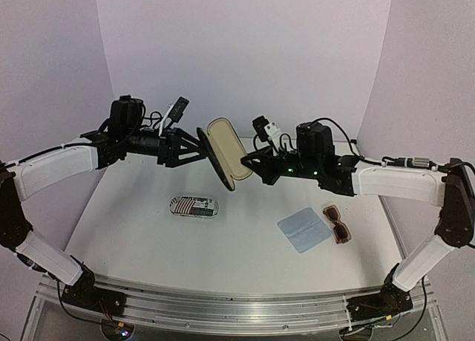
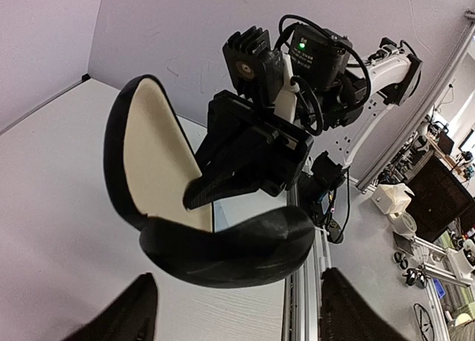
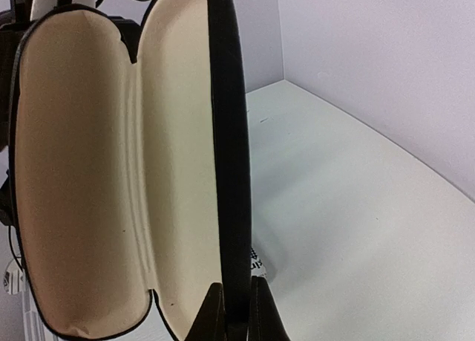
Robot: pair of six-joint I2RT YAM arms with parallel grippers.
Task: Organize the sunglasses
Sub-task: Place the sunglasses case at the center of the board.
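An open black case with a cream lining hangs in the air between both arms. My right gripper is shut on the rim of one half; in the right wrist view its fingertips pinch the black edge. My left gripper is open, its fingers spread either side of the other black half without closing on it. The brown sunglasses lie folded on the table at the right. The white sunglasses are out of view.
A stripe-patterned closed case lies on the table at centre left; a sliver of it shows in the right wrist view. A light-blue cloth lies just left of the brown sunglasses. Purple walls enclose the table.
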